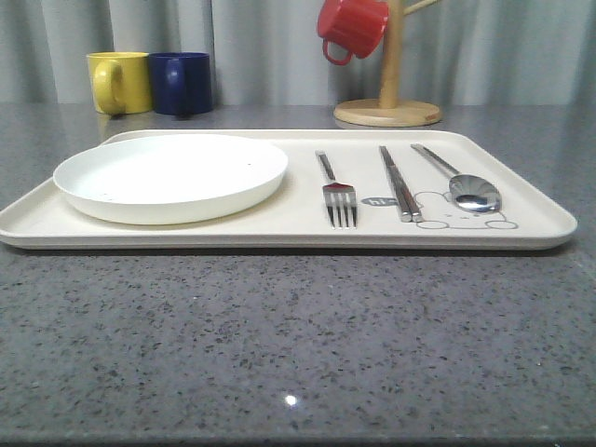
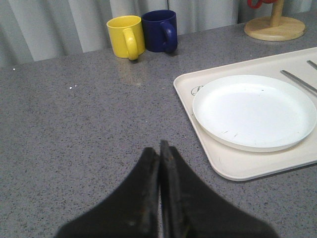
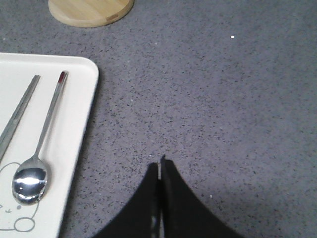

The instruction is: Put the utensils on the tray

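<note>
Silver cutlery already lies on the cream tray (image 1: 521,200): I see the fork (image 1: 339,200), the chopsticks (image 1: 399,183) and the spoon (image 1: 473,191) side by side, just right of the white plate (image 1: 172,175), the spoon bowl resting on the rabbit drawing. My left tool (image 2: 159,148) hangs with its fingers pressed together and holding nothing over bare grey bench (image 1: 298,345) beside the tray's left edge, and my right tool (image 3: 160,166) is likewise closed and empty over bench off the tray's right edge. I judge the placing done, with no utensil left off the tray that I can find
</note>
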Controlling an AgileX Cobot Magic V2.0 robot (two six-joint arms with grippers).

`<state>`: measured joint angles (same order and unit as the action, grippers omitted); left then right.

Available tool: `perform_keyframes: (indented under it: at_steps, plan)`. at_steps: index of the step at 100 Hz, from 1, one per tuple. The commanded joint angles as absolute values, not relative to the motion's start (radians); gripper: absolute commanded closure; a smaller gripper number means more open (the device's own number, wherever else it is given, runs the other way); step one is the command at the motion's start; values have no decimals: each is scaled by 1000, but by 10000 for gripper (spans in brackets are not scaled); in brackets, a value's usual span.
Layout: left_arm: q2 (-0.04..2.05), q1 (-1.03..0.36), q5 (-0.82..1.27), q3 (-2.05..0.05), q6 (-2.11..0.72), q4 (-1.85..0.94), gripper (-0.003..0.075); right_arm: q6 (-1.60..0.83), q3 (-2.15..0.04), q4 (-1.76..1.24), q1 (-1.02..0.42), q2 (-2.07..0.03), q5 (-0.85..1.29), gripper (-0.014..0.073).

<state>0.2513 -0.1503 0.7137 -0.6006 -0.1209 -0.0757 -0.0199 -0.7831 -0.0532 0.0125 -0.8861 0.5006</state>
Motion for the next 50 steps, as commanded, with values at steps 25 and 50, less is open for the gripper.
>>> perform_keyframes:
  at_steps: [25,50]
  plan:
    - [263,-159,638,-625,-113,-81,739,-28,-630,-39,25,-672,285,662]
    - [263,-159,638,-625,-113,-81,739,-28,-572,-35,25,-543,291,662]
